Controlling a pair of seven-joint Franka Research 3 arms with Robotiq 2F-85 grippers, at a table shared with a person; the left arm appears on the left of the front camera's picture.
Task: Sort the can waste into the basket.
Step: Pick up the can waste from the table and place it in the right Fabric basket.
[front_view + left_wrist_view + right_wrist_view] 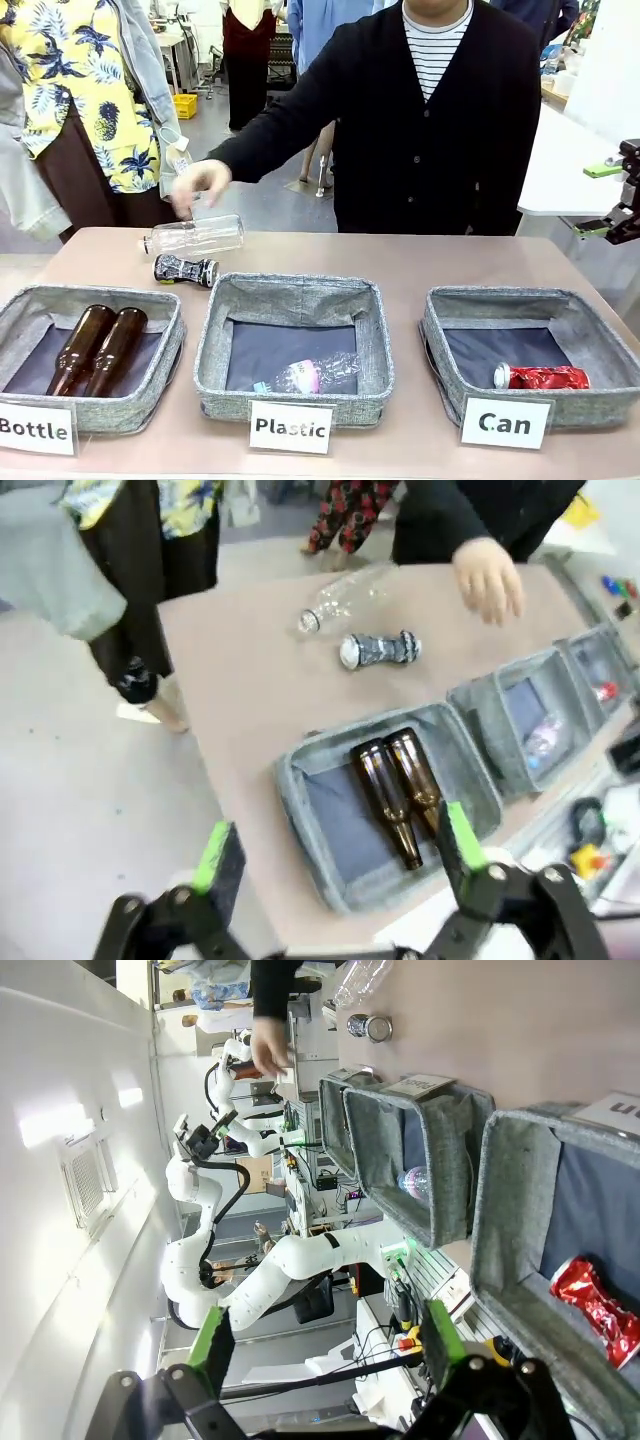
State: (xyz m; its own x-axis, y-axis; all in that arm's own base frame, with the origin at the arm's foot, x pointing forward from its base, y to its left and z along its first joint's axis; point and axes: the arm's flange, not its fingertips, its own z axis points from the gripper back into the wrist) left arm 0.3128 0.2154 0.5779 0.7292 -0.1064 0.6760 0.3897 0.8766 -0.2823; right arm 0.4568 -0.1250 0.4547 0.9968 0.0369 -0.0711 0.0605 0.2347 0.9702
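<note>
The black can point(185, 269) with the white-silver pattern lies on its side on the table behind the left basket; it is also in the left wrist view as the black can point(378, 650). The shiny red can point(543, 377) lies inside the grey "Can" basket point(600, 340) at the right, and the right wrist view looks down on the red can point(595, 1295). My right gripper point(600, 200) hangs open at the right edge, above and beyond that basket. My left gripper point(335, 845) is open, high over the table's left end, with nothing between its fingers.
A person's hand point(200, 185) hovers over a clear plastic bottle point(195, 237) lying just behind the black can. The "Bottle" basket point(20, 310) holds two brown glass bottles point(100, 348). The "Plastic" basket point(215, 340) holds a crushed clear bottle point(305, 376).
</note>
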